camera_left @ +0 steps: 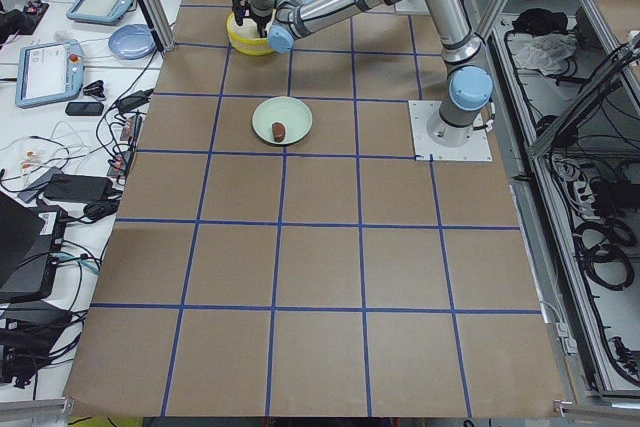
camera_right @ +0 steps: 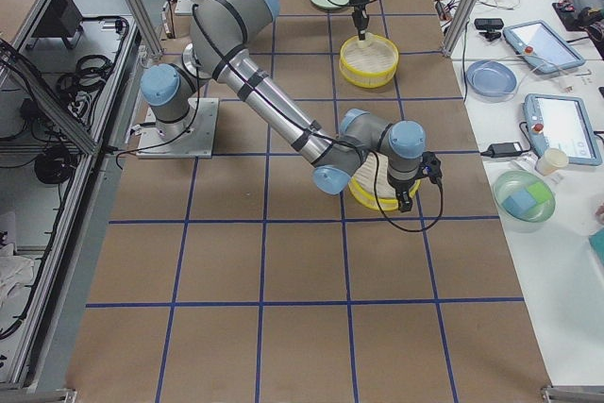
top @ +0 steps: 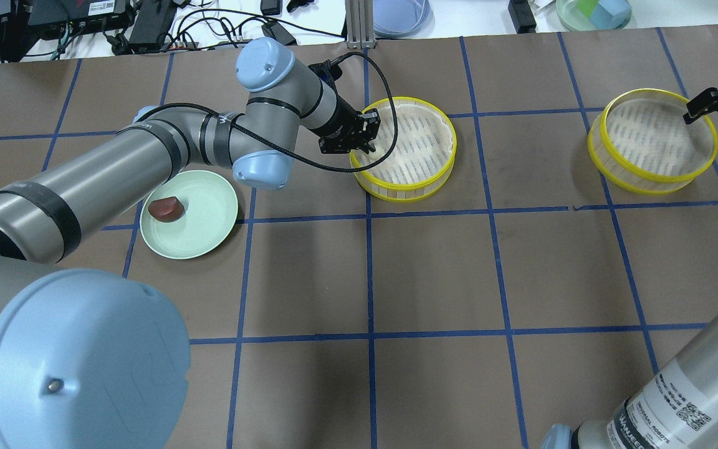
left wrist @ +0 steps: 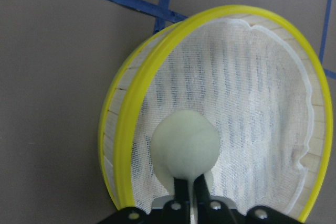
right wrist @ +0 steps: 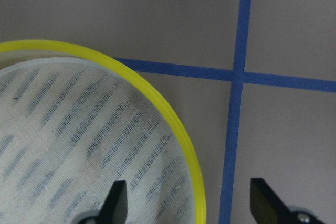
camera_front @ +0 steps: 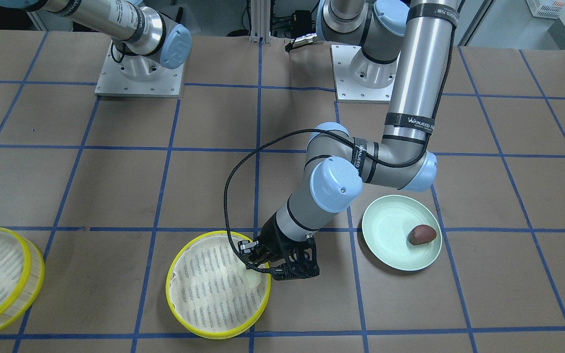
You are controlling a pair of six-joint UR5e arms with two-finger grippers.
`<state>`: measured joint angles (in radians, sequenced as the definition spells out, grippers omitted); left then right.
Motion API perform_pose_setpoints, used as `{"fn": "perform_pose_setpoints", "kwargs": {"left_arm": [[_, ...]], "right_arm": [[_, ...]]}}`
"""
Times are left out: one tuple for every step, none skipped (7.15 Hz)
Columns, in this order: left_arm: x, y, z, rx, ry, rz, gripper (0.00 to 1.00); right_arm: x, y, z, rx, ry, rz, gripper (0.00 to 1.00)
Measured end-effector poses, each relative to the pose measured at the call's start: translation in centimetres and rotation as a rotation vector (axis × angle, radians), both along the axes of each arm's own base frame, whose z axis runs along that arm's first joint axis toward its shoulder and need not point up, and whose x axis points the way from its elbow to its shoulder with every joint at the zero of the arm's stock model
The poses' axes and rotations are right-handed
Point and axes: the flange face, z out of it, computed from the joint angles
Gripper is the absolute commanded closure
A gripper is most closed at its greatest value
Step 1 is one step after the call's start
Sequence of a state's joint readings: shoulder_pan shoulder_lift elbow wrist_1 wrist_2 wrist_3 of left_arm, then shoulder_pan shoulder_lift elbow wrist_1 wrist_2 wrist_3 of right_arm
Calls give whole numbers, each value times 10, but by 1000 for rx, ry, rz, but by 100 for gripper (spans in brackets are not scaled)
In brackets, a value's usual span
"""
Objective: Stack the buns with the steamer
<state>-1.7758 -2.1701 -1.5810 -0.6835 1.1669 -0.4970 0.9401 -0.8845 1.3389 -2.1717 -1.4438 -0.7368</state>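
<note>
My left gripper [camera_front: 259, 268] is shut on the cream-beige bun [left wrist: 185, 145], also seen from the front [camera_front: 252, 280]. It holds the bun low inside the middle steamer tray [camera_front: 167, 284], just within the yellow rim [left wrist: 125, 129]. I cannot tell whether the bun touches the cloth. The dark reddish-brown bun [camera_front: 422, 234] lies on the pale green plate [camera_front: 385, 225]. My right gripper [top: 699, 110] is open, its fingers [right wrist: 118, 200] straddling the rim [right wrist: 176, 127] of the second steamer tray [top: 646, 181].
Blue tape lines grid the brown table. The two arm bases [camera_front: 139, 73] stand at the robot's edge. Cables, a blue dish [top: 399, 12] and a bowl lie beyond the far edge. The left arm's black cable [camera_front: 228, 186] loops above the table.
</note>
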Motion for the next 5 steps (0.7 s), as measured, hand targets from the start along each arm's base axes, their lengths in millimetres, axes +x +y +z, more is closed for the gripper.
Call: {"fn": "perform_pose_setpoints", "kwargs": {"left_arm": [[0,-1,1,16,9,37,0],[0,-2,3,33,22,77,0],[-1,-3,7,40,32,99,0],[-1,-3,13,38,40,115,0],[-1,-3,25,27,47,129,0]], "right_arm": [[-2,0,-6,10,1,0,52],[-4,1,-11,20,1,1,56],[-5,2,-16,29,-1,1,72],[-5,2,-19,33,-2,1,89],[-6,3,-20,36,-2,1,100]]}}
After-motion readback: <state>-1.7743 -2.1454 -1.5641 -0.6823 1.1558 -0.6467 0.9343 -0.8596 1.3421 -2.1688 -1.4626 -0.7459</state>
